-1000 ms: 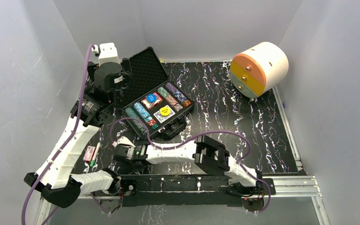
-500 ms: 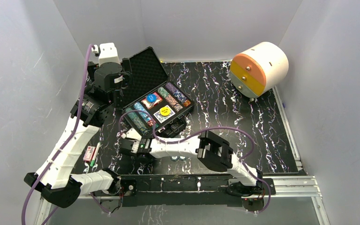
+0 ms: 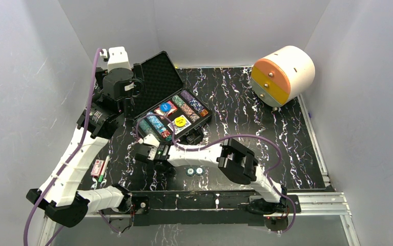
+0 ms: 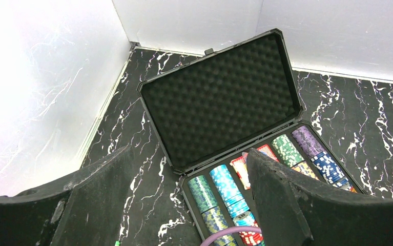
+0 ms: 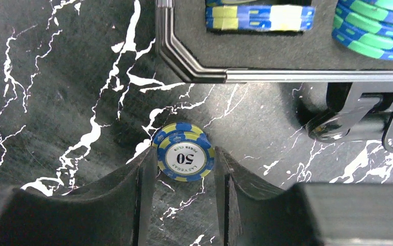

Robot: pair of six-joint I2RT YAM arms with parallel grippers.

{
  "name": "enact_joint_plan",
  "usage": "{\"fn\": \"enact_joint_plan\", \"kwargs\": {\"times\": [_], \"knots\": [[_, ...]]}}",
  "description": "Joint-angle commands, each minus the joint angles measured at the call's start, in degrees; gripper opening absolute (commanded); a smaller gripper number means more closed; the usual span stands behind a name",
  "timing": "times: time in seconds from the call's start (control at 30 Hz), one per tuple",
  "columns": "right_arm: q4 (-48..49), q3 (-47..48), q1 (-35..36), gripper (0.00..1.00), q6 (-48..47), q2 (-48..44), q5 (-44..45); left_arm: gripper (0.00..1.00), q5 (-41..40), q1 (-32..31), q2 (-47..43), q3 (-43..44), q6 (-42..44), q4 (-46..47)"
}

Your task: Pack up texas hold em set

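The black foam-lined case (image 3: pixel 208 114) lies open at the table's back left, lid (image 4: pixel 220 97) leaning back. Rows of multicoloured poker chips (image 4: pixel 225 184) fill its slots, and a yellow button (image 3: pixel 180 121) and a blue button (image 3: pixel 165 107) lie on top. My right gripper (image 5: pixel 184 159) is opening around a blue-and-yellow chip (image 5: pixel 184 156) marked 50, just in front of the case's near corner (image 5: pixel 194 77). My left gripper (image 4: pixel 189 164) hangs open over the case's left end, with nothing between its fingers. Two loose chips (image 3: pixel 189 171) lie on the table by the right forearm.
A big white cylinder with orange-yellow drawers (image 3: pixel 284 74) lies on its side at the back right. A small red-and-white object (image 3: pixel 99 167) sits by the left arm. The case handle (image 5: pixel 358 118) sticks out toward me. White walls close in the table on three sides.
My right arm has carried the chip away from the near edge up toward the case's near corner, uncovering the two loose chips on the table. The left arm has not moved.
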Motion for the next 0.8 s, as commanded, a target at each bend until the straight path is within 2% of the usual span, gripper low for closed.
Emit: {"fn": "enact_joint_plan", "kwargs": {"times": [0.0,0.2,0.5,0.77], "knots": [[2.54,-1.02,-0.58,0.5,-0.32,-3.49,-0.18,0.79,-1.5,0.24,-1.1,0.13,0.13,1.05],[4.87,-2.54,-1.06,0.54,-1.11,-3.73,-2.35,0.8,-1.53,0.22,-1.04,-0.02,0.31,1.26],[5.82,-3.58,-1.14,0.73,-0.85,-5.17,-3.1,0.8,-1.4,0.46,-1.03,-0.05,0.33,1.23],[5.43,-5.18,-2.02,0.72,0.77,-3.44,-5.87,0.8,-1.31,0.4,-1.22,0.12,0.31,1.09]]}}
